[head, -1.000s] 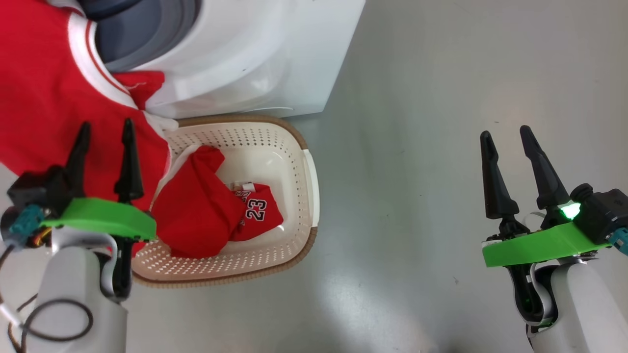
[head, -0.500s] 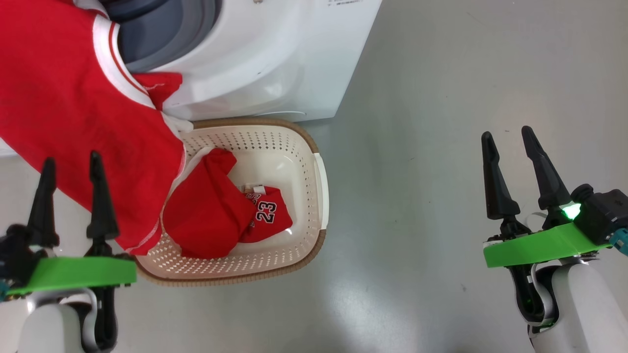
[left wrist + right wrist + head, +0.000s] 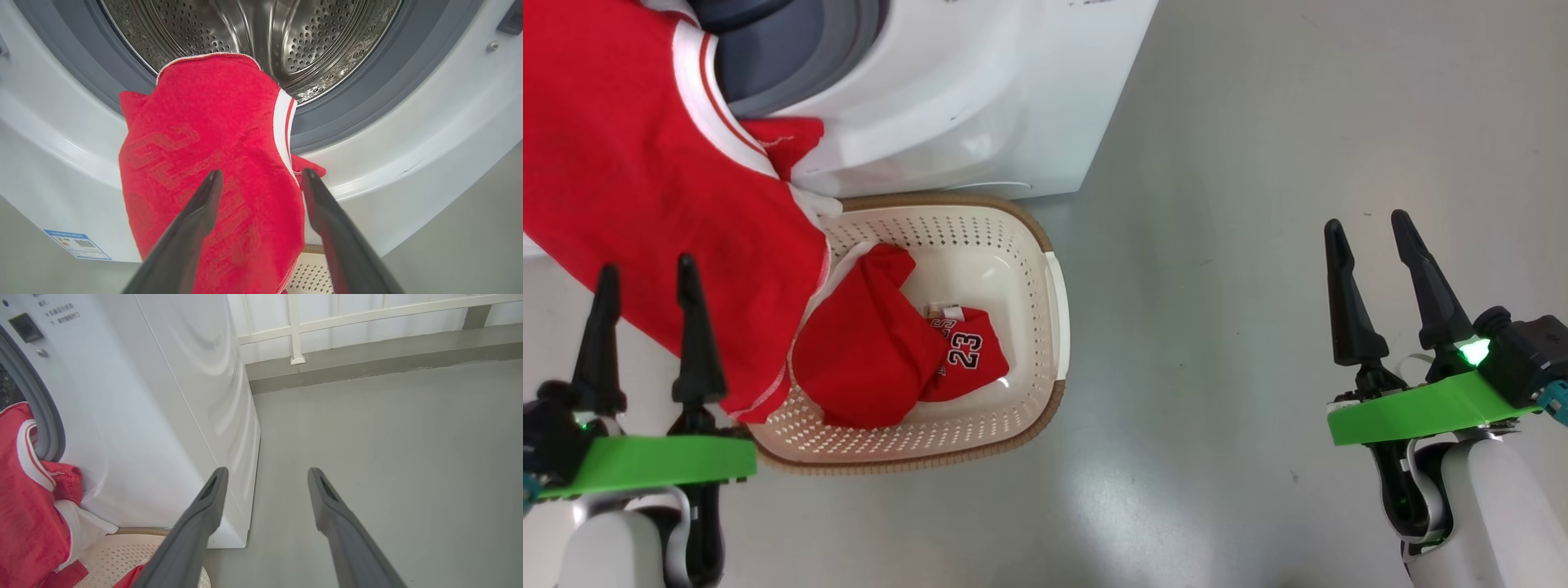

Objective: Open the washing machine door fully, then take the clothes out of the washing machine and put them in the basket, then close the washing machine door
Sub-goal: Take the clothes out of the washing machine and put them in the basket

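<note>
Now my left end effector (image 3: pixel 645 265) stands wide open and empty, just before a red jersey (image 3: pixel 629 163) draped out of the washing machine (image 3: pixel 980 98) drum, its hem over the basket (image 3: pixel 1058 327) rim. Another jersey (image 3: pixel 874 367), numbered 23, lies inside the basket. My right end effector (image 3: pixel 1365 220), equally open and empty, hangs over the grey floor (image 3: pixel 1217 245).

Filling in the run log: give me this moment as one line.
left gripper: open, empty | right gripper: open, empty | one red jersey: hanging from washing machine opening | other jersey: in basket
</note>
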Motion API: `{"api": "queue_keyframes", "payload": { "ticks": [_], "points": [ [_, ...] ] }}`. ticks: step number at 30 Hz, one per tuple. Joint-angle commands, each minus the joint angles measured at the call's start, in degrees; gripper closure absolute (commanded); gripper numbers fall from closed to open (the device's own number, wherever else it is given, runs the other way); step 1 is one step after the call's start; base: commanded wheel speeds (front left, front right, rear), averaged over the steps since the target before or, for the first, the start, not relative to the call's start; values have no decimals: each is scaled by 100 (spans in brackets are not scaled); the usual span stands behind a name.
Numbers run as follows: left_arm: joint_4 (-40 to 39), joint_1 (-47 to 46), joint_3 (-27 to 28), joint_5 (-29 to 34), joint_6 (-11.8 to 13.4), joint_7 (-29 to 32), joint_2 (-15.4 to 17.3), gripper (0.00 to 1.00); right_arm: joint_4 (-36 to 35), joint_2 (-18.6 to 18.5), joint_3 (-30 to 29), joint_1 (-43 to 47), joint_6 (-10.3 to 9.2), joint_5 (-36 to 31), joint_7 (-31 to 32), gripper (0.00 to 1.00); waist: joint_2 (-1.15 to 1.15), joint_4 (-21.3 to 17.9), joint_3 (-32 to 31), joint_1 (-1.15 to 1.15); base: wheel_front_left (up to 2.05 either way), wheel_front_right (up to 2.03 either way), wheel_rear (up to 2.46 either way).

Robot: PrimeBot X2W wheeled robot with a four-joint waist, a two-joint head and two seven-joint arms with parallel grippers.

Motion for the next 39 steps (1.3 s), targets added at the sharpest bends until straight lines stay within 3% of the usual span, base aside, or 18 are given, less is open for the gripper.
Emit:
{"api": "queue_keyframes", "payload": {
  "ticks": [1, 7, 14, 22, 31, 39],
  "points": [
    [-159, -54, 111, -5, -29, -28, 104, 0, -125, -21, 146, 131, 37, -31, -37, 0, 0, -8, 5, 0, 0, 0, 0],
    [3, -616, 25, 154, -30, -28, 103, 0, -123, -21, 175, 100, 37, -18, -37, 0, 0, -24, 53, 0, 0, 0, 0],
    [853, -1710, -40, 587, 50, -28, 105, 0, -114, -21, 266, 16, 37, 23, -37, 0, 0, -131, 165, 0, 0, 0, 0],
    [1896, -2668, -17, 1118, 465, -28, 317, 0, -127, -21, 370, -46, 37, 171, -37, 0, 0, -351, 308, 0, 0, 0, 0],
    [2849, -3357, -182, 1576, 1036, -28, 870, 0, -147, -21, 429, -140, 37, 272, -37, 0, 0, -538, 475, 0, 0, 0, 0],
    [3462, -3796, -265, 1580, 1312, -28, 1261, 0, -145, -21, 459, -206, 37, 291, -37, 0, 0, -636, 549, 0, 0, 0, 0]
  ]
}}
